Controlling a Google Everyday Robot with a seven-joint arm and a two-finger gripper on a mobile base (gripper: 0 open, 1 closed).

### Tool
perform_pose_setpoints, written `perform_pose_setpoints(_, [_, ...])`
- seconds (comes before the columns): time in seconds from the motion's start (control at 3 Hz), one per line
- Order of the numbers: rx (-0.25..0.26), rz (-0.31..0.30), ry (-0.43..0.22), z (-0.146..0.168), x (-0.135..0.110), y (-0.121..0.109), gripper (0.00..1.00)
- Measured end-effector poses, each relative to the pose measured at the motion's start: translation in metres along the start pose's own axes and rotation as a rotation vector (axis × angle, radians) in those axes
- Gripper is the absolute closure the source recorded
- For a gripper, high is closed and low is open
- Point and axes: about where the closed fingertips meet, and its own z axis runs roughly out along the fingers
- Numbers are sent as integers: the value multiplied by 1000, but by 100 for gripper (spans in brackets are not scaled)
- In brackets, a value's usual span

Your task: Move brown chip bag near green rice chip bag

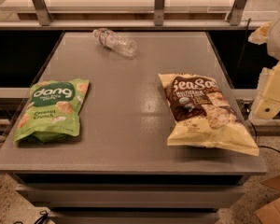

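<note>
The brown chip bag lies flat on the right side of the grey table, near its front right corner, with its dark brown "Sea Salt" panel facing up. The green rice chip bag lies flat on the left side, a wide gap apart from it. Cream-coloured parts of my arm show at the right edge of the view, beside and off the table. My open gripper itself is in view there.
A clear plastic bottle lies on its side at the back of the table. Metal frame posts stand behind the table. A cardboard box sits on the floor at the lower right.
</note>
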Motion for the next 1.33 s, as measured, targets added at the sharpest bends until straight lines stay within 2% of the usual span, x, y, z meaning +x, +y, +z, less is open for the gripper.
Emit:
perform_pose_setpoints(0.33, [0,0,0,0,0,0,0])
perform_pose_setpoints(0.67, [-7,41,-2,6,0,-3,0])
perform_pose_setpoints(1.33, [-75,190,17,46,-3,-13,0])
